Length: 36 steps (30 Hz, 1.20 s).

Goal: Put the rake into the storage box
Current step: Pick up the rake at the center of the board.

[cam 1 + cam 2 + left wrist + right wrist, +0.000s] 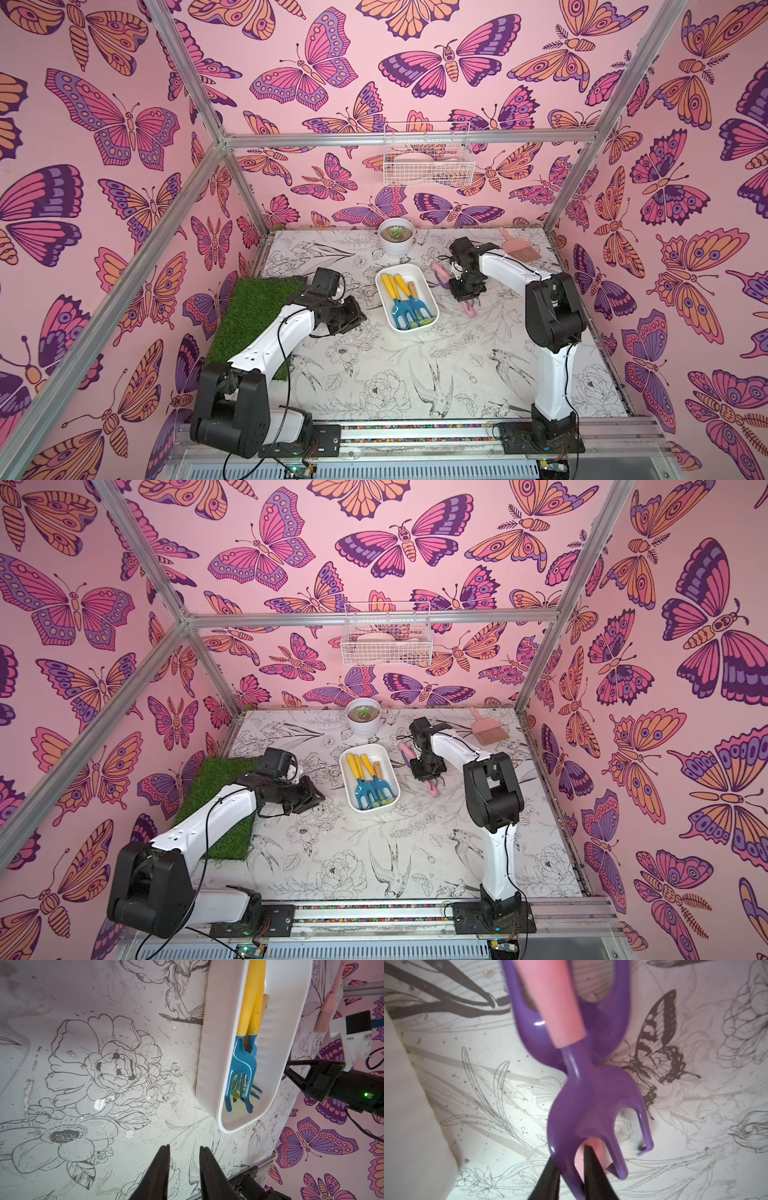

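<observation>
My right fingers (pixel 592 1172) are closing around one tine of the rake (pixel 583 1105); it looks light, stiff and glossy, so I expect swivel. Left fingers (pixel 207 1169) slightly apart, empty.

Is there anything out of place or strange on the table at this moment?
Yes. Beside the storage box, the purple rake lies on top of a second purple tool, head to tail. Dark crumbs are scattered on the table, and its print is chipped in patches.
</observation>
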### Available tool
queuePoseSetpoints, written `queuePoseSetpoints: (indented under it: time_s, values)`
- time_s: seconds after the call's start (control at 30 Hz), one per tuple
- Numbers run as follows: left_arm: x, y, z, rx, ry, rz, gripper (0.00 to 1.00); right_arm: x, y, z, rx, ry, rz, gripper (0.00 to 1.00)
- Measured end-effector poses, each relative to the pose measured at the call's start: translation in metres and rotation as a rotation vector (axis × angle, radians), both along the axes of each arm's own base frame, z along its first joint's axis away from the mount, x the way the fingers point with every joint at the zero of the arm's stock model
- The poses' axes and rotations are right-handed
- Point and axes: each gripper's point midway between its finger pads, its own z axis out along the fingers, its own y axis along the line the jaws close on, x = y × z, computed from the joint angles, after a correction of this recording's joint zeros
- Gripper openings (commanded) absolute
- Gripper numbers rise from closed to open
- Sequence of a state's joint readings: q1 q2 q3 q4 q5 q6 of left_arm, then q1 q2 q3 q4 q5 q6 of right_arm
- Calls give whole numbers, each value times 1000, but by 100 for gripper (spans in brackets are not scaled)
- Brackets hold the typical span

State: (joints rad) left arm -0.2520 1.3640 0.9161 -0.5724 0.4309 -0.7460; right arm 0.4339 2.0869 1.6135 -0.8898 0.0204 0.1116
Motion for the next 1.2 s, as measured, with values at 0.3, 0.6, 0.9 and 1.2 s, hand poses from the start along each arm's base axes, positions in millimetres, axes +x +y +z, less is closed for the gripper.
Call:
queuePoseSetpoints:
  time_s: [0.3, 0.6, 0.9, 1.2]
  values:
    - [1, 0, -4, -6, 16, 0, 30, 3, -8, 13, -34, -47, -3, 3]
    - [1, -1, -4, -11, 19, -2, 30, 5, -11, 46, -18, -121, -25, 0]
    - [9, -7, 8, -43, -23, -11, 35, -1, -16, 80, -1, -176, -43, 0]
    - [37, -34, 61, -213, -199, -69, 39, -18, 17, 125, 266, -164, -55, 0]
